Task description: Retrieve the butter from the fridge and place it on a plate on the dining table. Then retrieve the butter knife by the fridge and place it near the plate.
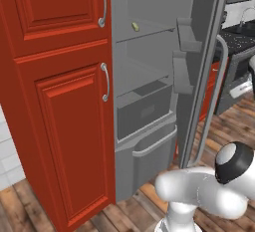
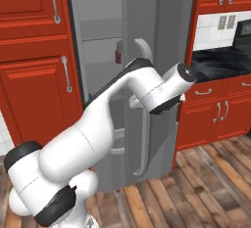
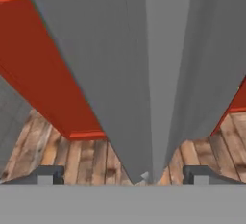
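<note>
The fridge stands open, its door swung out to the right. The butter, a small pale-yellow stick, lies on an upper inner shelf. My gripper is open, with its fingertips wide apart on either side of the grey door's edge and gaps showing on both sides. In the right base view my arm reaches to the door at mid height. The plate, the dining table and the butter knife are out of view.
Red cabinets flank the fridge on the left. More red cabinets and a black counter stand to the right. A small dark-red bottle sits on a door shelf. The long door handle curves outward. The floor is wooden.
</note>
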